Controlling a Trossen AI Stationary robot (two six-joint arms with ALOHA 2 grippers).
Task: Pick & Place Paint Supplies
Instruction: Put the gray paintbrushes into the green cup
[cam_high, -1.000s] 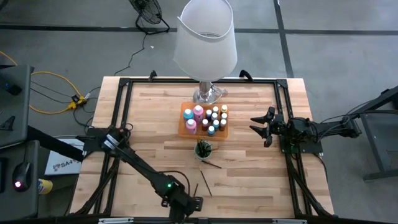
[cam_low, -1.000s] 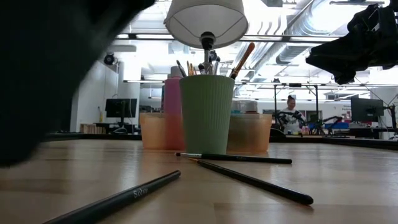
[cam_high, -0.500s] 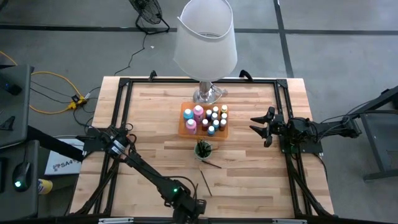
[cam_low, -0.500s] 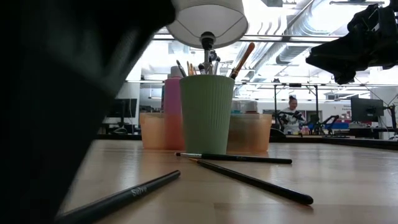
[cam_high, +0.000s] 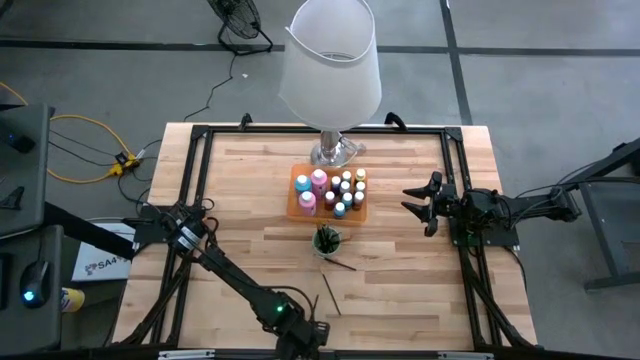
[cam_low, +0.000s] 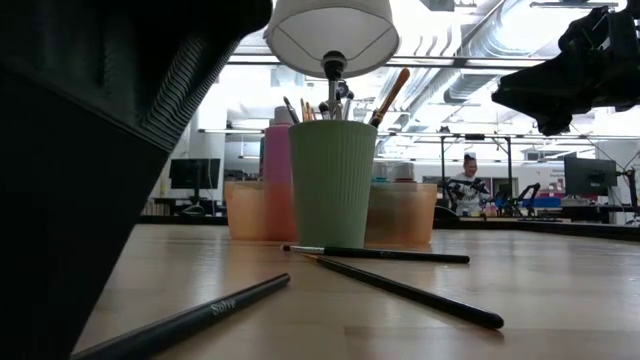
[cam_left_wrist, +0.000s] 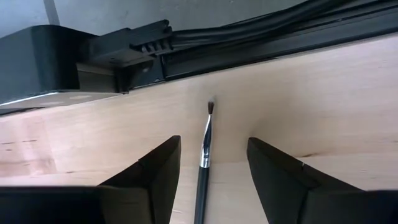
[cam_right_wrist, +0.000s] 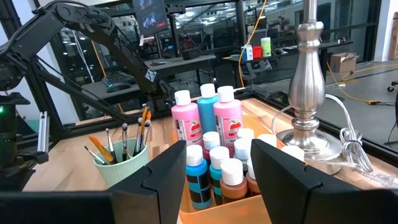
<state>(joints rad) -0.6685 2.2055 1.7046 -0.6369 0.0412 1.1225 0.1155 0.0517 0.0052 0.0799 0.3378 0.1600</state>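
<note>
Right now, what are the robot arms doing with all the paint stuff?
The left tool is down at the table's near edge, open around a loose paintbrush lying flat, not yet gripping it. The right tool waits, open and holding nothing, beside the orange tray of paint bottles. More brushes stand in the green cup.

Lamp (cam_high: 331, 60) stands behind orange tray (cam_high: 296, 195); bare table (cam_high: 400, 290) right of cup (cam_high: 326, 240).

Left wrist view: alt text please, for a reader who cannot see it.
A thin dark-handled paintbrush lies on the wooden table, between the open fingers of the left gripper, bristles pointing at the black frame rail along the table's edge.
</note>
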